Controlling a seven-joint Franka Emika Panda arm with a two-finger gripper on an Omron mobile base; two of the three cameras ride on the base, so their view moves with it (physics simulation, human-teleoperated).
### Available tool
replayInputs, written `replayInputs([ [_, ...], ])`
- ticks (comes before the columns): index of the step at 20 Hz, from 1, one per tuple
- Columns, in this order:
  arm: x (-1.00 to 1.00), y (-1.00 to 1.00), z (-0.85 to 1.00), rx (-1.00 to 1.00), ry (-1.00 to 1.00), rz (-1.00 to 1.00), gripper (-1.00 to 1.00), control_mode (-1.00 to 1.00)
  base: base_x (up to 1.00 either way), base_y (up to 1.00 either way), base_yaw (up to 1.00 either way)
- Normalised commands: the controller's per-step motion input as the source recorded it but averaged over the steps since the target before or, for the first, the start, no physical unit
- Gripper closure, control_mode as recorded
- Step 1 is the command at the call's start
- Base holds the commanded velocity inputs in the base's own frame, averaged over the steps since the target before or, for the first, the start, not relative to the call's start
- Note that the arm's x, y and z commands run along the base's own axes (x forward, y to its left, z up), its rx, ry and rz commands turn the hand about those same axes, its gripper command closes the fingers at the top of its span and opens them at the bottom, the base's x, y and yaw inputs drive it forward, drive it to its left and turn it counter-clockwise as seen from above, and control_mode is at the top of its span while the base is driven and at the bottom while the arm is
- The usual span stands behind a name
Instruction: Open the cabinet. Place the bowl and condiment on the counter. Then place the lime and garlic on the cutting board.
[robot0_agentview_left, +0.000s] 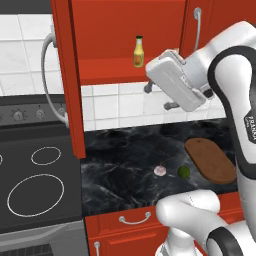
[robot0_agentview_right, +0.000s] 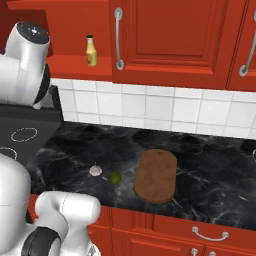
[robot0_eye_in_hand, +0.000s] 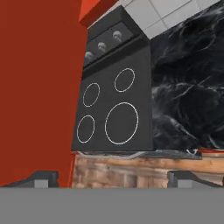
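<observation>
The red cabinet's left door (robot0_agentview_left: 67, 75) stands swung open, showing its inner shelf. On that shelf stands the condiment (robot0_agentview_left: 138, 51) (robot0_agentview_right: 91, 51), a small yellow bottle with a dark cap. My gripper (robot0_agentview_left: 159, 97) hovers open just right of and below the bottle, in front of the shelf edge, with nothing between its fingertips (robot0_eye_in_hand: 39, 178). On the black counter (robot0_agentview_left: 125, 165) lie the pale garlic (robot0_agentview_left: 160, 170) (robot0_agentview_right: 95, 170) and the green lime (robot0_agentview_left: 183, 172) (robot0_agentview_right: 115, 177), side by side. The brown cutting board (robot0_agentview_left: 210, 160) (robot0_agentview_right: 156, 175) lies to their right. The bowl is on the cabinet shelf, mostly hidden behind my hand.
A dark stovetop (robot0_agentview_left: 35, 185) (robot0_eye_in_hand: 113, 109) with white rings adjoins the counter on the left. The open door panel (robot0_eye_in_hand: 39, 87) is close to the hand's left side. Closed red cabinet doors (robot0_agentview_right: 170, 35) hang to the right, and red drawers (robot0_agentview_left: 132, 222) sit below the counter.
</observation>
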Motion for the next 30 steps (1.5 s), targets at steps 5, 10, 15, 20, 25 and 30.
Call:
replayInputs([
  [5, 0.0, -0.1, -0.08, -0.33, -0.08, 0.0, -1.0, -1.0, 0.0, 0.0, 0.0],
  [10, 0.0, -0.28, -0.05, -0.23, -0.08, 0.0, -1.0, -1.0, 0.0, 0.0, 0.0],
  [15, 0.0, -0.44, -0.12, -0.15, -0.11, 0.0, -1.0, -1.0, 0.0, 0.0, 0.0],
  [20, 0.0, -0.57, -0.16, -0.12, -0.22, 0.04, -1.0, -1.0, 0.0, 0.0, 0.0],
  [25, 0.0, -0.45, -0.12, -0.13, -0.27, 0.05, -1.0, -1.0, 0.0, 0.0, 0.0],
  [30, 0.0, -0.25, 0.0, -0.1, -0.12, 0.0, -1.0, -1.0, 0.0, 0.0, 0.0],
])
